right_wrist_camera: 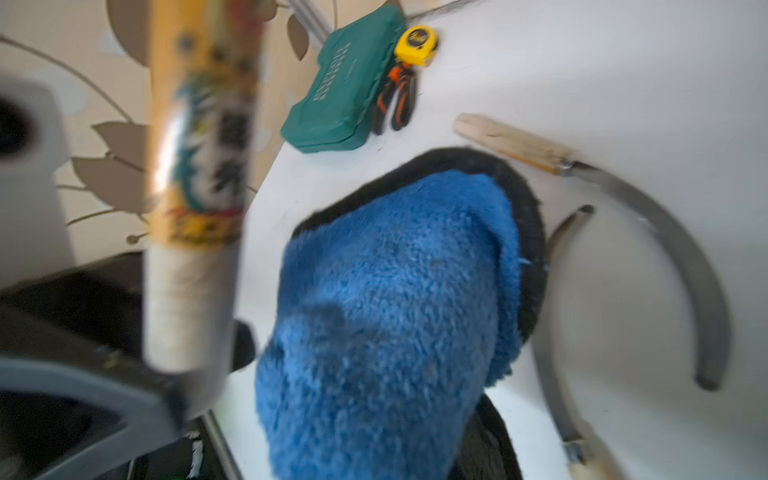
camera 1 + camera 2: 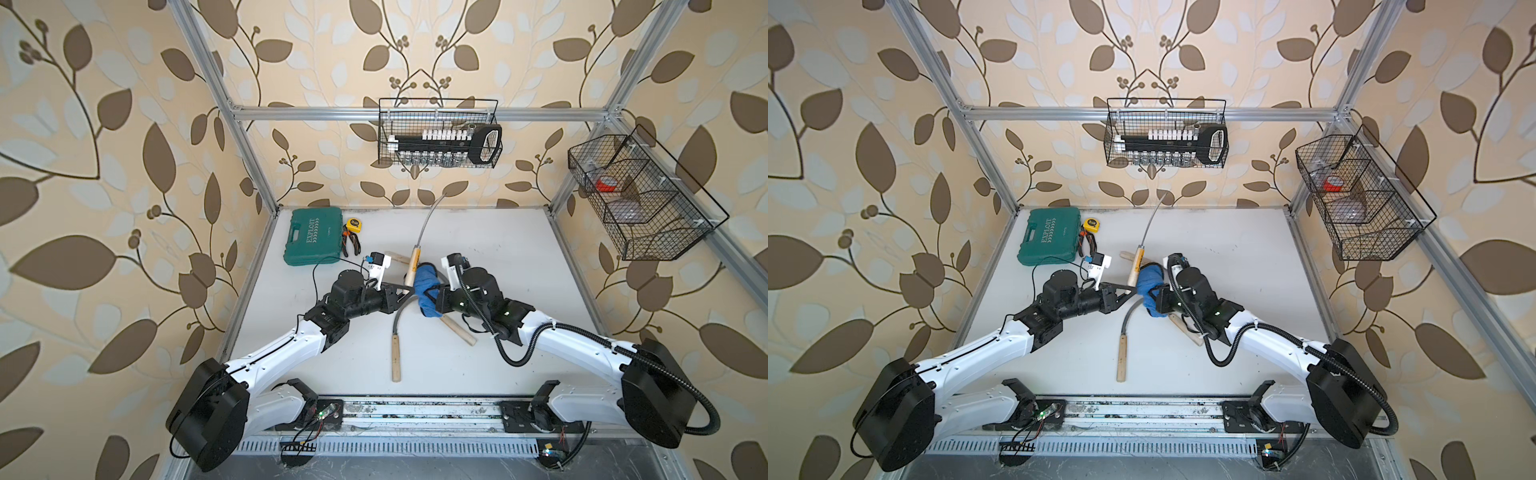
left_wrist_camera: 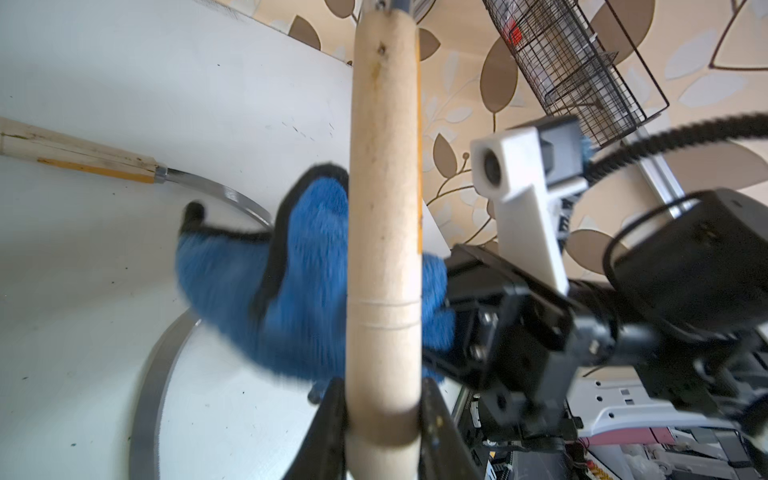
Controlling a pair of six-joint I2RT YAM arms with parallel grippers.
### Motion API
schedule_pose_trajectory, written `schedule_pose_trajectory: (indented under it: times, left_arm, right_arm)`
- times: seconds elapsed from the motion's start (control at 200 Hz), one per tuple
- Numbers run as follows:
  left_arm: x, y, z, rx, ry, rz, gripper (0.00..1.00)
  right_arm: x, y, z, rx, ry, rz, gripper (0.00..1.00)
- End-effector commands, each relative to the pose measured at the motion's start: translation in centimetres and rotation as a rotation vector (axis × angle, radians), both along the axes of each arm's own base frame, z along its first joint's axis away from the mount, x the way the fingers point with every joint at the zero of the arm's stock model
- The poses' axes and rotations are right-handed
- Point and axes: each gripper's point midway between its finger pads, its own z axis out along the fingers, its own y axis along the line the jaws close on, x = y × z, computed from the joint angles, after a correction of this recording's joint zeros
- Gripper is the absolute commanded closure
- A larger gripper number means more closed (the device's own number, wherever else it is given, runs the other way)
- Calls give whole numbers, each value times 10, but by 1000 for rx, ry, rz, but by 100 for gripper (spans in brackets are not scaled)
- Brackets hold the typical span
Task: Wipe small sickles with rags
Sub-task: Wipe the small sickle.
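Observation:
My left gripper (image 3: 382, 415) is shut on the pale wooden handle of a small sickle (image 2: 412, 266), held off the table with its thin blade (image 2: 428, 220) pointing at the back wall. My right gripper (image 2: 433, 297) is shut on the blue rag (image 2: 428, 291), which is bunched right beside that handle; the rag hides its fingers. The rag (image 1: 386, 311) fills the middle of the right wrist view. Three more sickles lie on the white table: one in front (image 2: 396, 357), one partly under the right arm (image 2: 459, 330), and one behind the held handle (image 1: 511, 145).
A green tool case (image 2: 313, 237), a yellow tape measure (image 2: 354, 224) and orange-handled pliers (image 2: 351, 245) sit at the back left. A wire basket with sockets (image 2: 440, 133) hangs on the back rail and another wire basket (image 2: 640, 195) on the right frame.

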Motion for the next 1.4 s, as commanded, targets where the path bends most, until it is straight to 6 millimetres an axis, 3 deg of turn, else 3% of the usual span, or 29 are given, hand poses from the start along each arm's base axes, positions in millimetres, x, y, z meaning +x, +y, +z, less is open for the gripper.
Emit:
schedule_pose_trajectory:
  times: [0.0,0.105,0.345,0.445,0.565,0.78,0.9,0.99,1.235,1.395]
  left_arm:
    - [-5,-1,4,36,-60,-18,100]
    - [-6,-4,2,82,-86,-17,100]
    - [-3,-15,-11,197,-109,1,100]
    - [-1,-18,-11,203,-103,-6,100]
    - [0,-16,-11,206,-111,6,100]
    - [-4,-16,-17,212,-95,-1,100]
    - [-3,-16,-20,216,-96,-1,100]
    - [0,-15,-24,231,-95,11,100]
    - [19,-6,-18,317,-119,100,100]
    - [24,-1,-15,343,-137,130,100]
  right_arm:
    - [1,3,18,156,-4,45,100]
    - [3,10,19,179,1,73,100]
    - [-11,51,25,276,5,231,100]
    - [-10,59,30,265,-2,238,100]
    - [3,48,36,263,-21,186,100]
    - [41,16,71,315,-53,118,100]
    - [48,14,82,306,-70,116,100]
    - [41,21,73,292,-57,130,100]
    - [-6,48,31,170,-17,159,100]
    - [-22,53,27,147,-25,172,100]
